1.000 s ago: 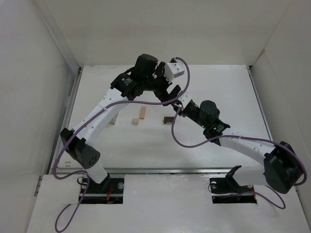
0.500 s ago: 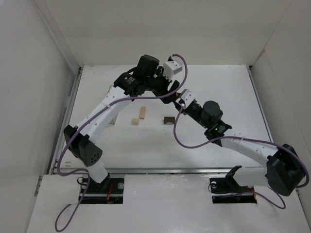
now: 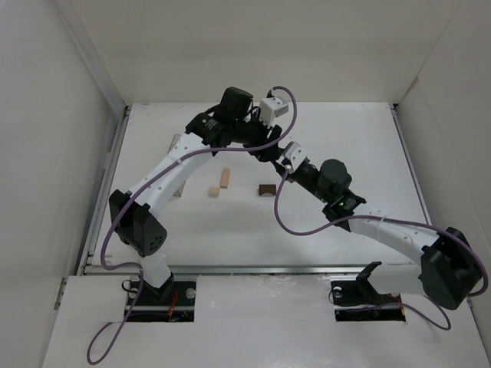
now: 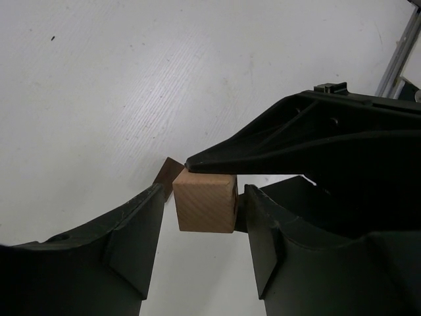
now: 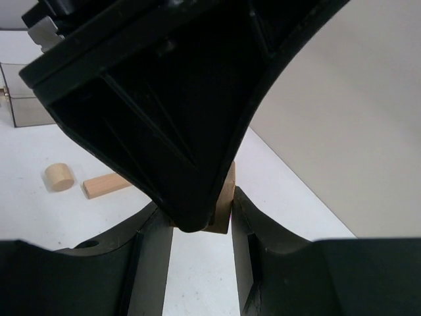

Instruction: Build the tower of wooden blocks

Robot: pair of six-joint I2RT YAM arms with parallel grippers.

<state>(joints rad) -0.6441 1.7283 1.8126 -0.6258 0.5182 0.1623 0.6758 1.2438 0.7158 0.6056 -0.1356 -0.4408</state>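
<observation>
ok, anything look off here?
Both arms meet at one cube in mid-air: the left fingers straddle it with a gap, and a right finger presses its top. It looks like a handover. Nothing is spilled or damaged.

**Even overhead light; wrist views dark up close**

I am watching soft, even light falling from above in the top view. The white table (image 3: 353, 146) and walls (image 3: 253, 54) are reading bright without burning out, and the arms are throwing only faint, short shadows.

In the left wrist view the tan cube (image 4: 205, 201) is showing crisp grain, while the left gripper (image 4: 204, 192) is sinking into near-black with little detail.

In the right wrist view that same gripper is looming soft-edged against the lens and blocking the centre. The pale cylinder (image 5: 58, 177) and pale bar (image 5: 107, 185) behind it are looking slightly soft.
</observation>
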